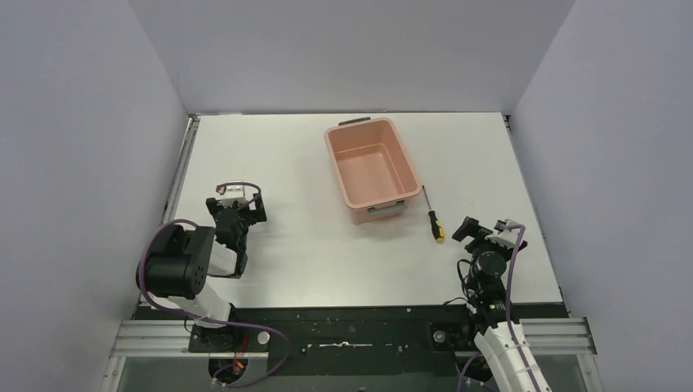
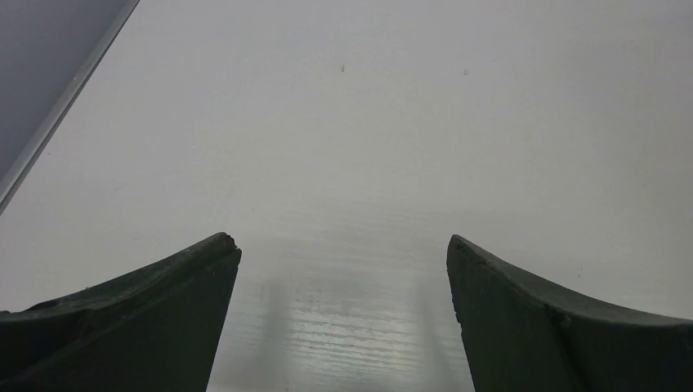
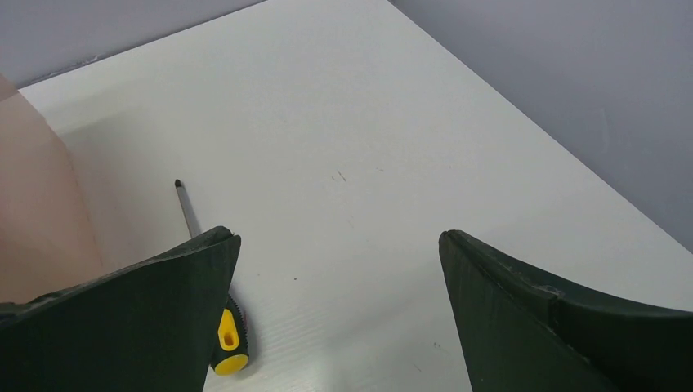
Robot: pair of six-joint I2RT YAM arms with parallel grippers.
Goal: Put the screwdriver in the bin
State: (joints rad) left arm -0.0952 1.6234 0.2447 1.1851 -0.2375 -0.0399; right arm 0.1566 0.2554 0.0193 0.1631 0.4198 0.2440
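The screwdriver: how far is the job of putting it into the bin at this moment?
Done: nothing yet; the screwdriver lies on the table just right of the bin, which looks empty. In hand: the right fingers are open near its handle, not touching it; the left fingers are open over bare table. Remaining: grasp, lift, drop it in.

Bright, even light with faint shadows; the table [image 2: 351,163] shows soft glare, wrist views slightly hazy.

A robot lab test cell: a white table [image 1: 310,261] boxed in by plain grey panels [image 1: 351,49] along its far and side edges, with robot arms [image 1: 181,265] bolted to a metal rail [image 1: 556,331] at its near edge.
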